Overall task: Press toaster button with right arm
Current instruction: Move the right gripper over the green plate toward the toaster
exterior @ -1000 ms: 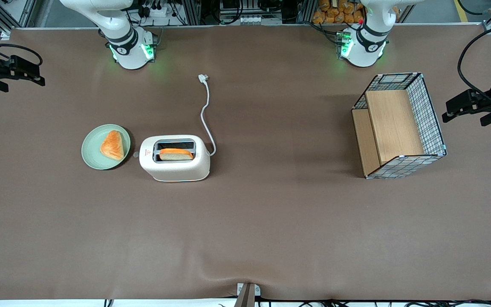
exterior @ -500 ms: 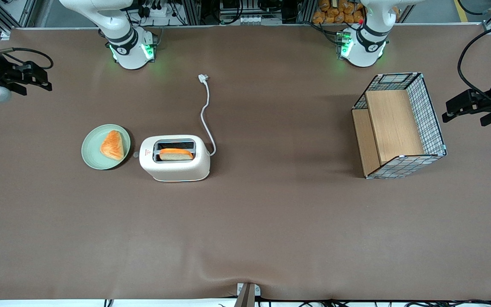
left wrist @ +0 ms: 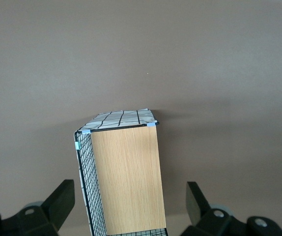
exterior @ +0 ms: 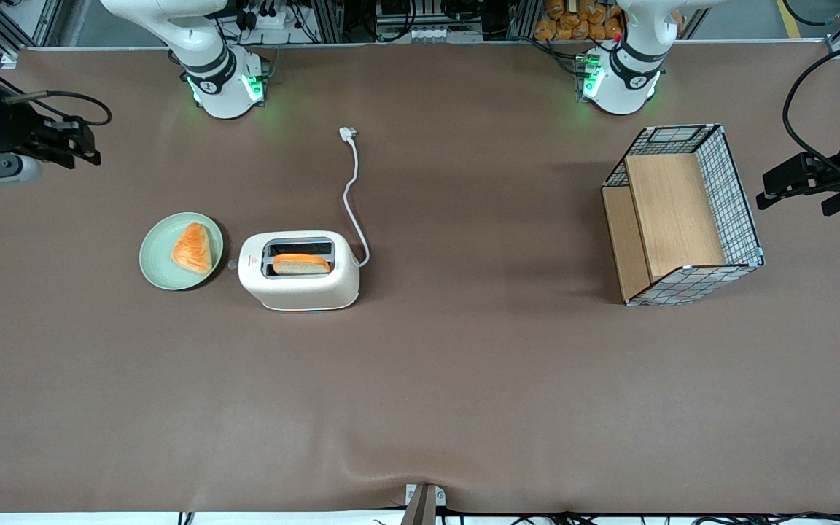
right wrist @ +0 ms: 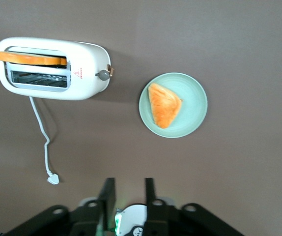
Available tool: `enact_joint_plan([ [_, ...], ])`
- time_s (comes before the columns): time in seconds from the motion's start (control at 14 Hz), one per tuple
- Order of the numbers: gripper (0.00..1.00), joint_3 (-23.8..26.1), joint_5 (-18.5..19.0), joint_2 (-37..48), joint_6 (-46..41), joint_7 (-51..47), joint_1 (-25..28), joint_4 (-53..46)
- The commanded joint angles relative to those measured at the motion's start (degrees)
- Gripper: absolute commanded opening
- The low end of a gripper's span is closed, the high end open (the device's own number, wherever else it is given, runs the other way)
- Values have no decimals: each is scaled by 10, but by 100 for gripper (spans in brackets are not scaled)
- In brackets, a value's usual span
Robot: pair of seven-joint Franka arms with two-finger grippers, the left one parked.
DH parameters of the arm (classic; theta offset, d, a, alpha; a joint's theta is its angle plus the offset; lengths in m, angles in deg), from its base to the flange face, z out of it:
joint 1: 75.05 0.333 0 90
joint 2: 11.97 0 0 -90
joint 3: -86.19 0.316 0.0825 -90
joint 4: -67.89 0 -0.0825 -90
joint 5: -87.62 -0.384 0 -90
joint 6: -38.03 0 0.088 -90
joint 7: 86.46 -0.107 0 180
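The gripper (exterior: 88,142) hangs high at the working arm's end of the table (exterior: 464,379), well apart from the toaster (exterior: 298,270) and farther from the front camera than it; its fingers (right wrist: 107,196) stand parallel with a narrow gap between them, holding nothing. The toaster lies with its long axis along the table's length, a slice (exterior: 301,263) in the slot nearer the front camera, and its button (right wrist: 102,74) (a small grey nub) points at the green plate (exterior: 160,271) just beside it. That plate carries a triangular pastry (exterior: 192,248), while the cord (exterior: 351,197) runs from the toaster's other end toward the arm bases.
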Motion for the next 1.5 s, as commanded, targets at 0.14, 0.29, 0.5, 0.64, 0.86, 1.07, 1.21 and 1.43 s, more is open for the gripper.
enact_joint_plan([
  [0.14,0,-2,-50,6,68,-10,-4,80],
  [0.29,0,-2,-59,8,114,-10,-1,114],
  [0.5,0,-2,-69,8,170,-11,2,147],
  [0.64,0,-1,-82,6,193,-26,5,155],
  [0.86,0,-1,-95,-6,214,-55,13,158],
  [1.07,0,-2,-134,-20,223,-61,13,160],
  [1.21,0,-2,-151,-26,240,-67,13,171],
  [1.43,0,-2,-183,-33,277,-77,20,189],
])
